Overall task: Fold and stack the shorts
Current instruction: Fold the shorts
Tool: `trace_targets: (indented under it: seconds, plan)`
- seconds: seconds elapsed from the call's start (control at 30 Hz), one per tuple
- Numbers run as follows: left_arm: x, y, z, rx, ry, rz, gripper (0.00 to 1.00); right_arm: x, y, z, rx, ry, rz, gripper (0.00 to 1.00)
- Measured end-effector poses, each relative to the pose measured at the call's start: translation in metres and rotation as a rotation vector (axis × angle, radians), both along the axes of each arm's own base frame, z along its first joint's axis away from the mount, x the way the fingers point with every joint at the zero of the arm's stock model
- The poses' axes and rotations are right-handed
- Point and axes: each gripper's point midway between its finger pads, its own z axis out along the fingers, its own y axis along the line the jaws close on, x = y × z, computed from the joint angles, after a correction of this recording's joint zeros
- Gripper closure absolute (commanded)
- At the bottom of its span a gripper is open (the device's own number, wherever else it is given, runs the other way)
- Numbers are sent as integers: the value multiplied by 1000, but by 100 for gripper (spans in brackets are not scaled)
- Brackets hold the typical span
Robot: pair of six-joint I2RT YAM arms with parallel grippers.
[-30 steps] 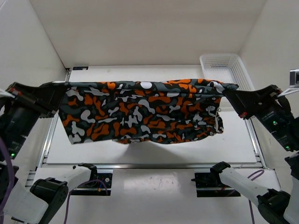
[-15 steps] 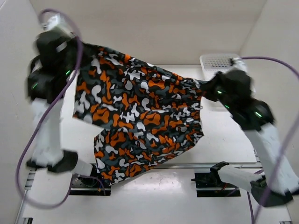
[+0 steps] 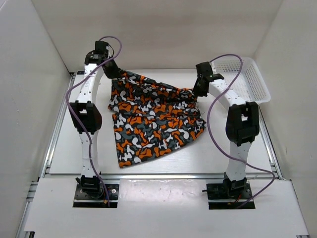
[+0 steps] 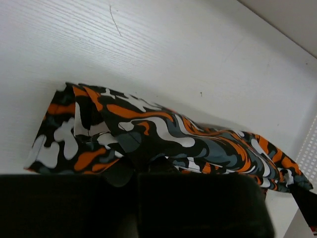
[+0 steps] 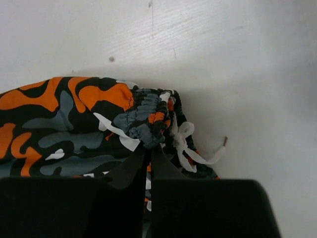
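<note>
You swung the shorts (image 3: pixel 153 119) down from the stretched mid-air hold. They were landing spread on the desk (image 3: pixel 64 148), left of the basket (image 3: pixel 247 79) in the top view. The left end effector (image 3: pixel 110 69) stayed clamped on the corner farthest from the basket, and the right end effector (image 3: pixel 199 88) on the waistband corner nearest it. Lay-flat was still under way, folding not started. The hem lay skewed. The drawstring (image 5: pixel 185 144) dangled loose. The basket sat close to the right arm's path.

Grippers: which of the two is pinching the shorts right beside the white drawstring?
The right gripper: the white drawstring lies next to its pinch on the shorts. The left gripper holds a corner with no cord in view.
</note>
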Motion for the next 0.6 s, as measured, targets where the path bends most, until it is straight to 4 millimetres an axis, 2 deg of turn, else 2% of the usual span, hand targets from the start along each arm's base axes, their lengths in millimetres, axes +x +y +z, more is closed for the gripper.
trace_targets:
  seconds: [0.07,0.17,0.27,0.37,0.47,0.53,0.6]
  plan:
    - [0,3,-3,-10,9,0,90,10,2,-5,15,5,5,100]
    - [-2,3,13,-23,-21,-11,90,15,3,4,45,-8,13,100]
    - [-26,0,34,-8,-42,-34,90,13,1,20,62,-34,19,100]
    - [-78,-7,58,1,-42,-62,90,-9,-7,38,72,-50,26,100]
    - [-140,-13,79,-11,-59,-84,90,-42,-16,57,84,-68,36,100]
    - [-184,-14,80,-35,-51,-93,90,-69,-20,62,95,-71,46,100]
    - [-219,-16,72,-58,-40,-97,90,-100,-24,61,97,-58,56,100]
